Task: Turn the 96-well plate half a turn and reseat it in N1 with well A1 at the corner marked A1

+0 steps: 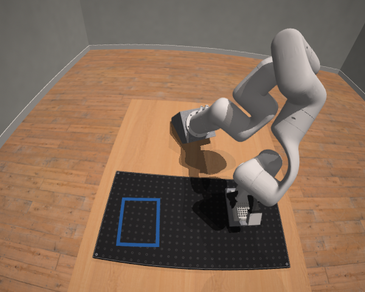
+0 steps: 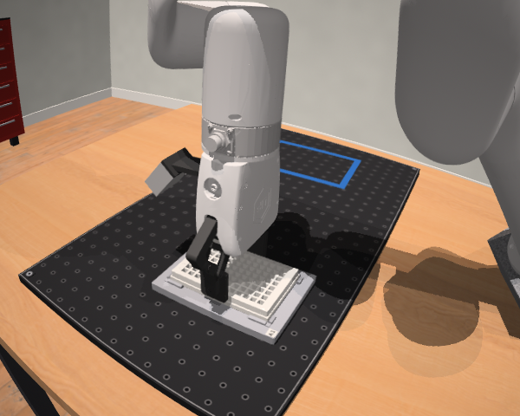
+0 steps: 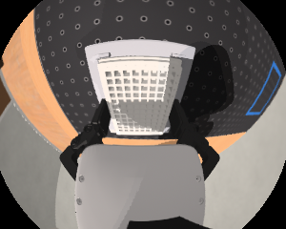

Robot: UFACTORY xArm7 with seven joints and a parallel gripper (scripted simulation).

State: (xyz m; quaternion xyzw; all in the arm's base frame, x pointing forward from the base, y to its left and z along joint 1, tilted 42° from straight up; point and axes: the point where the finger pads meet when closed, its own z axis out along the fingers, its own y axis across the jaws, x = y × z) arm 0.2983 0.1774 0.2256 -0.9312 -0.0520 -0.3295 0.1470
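Observation:
The white 96-well plate (image 2: pixel 256 282) sits flat in the grey plate nest N1 (image 2: pixel 276 320) on the black deck, at its right side in the overhead view (image 1: pixel 242 212). My gripper (image 2: pixel 226 277) stands upright over the plate, one black finger on each long side, shut on the plate. In the wrist view the fingers press on both sides of the plate (image 3: pixel 142 95). The far finger is hidden behind the gripper body in the side view. A small mark is on the nest's near corner (image 2: pixel 271 332). I cannot make out the plate's cut corner.
The blue taped outline B1 (image 1: pixel 139 221) lies on the left part of the deck, with nothing in it; it also shows in the side view (image 2: pixel 321 163). The arm's base (image 1: pixel 192 125) stands on the table behind the deck. A red drawer cabinet (image 2: pixel 0 81) stands off the table.

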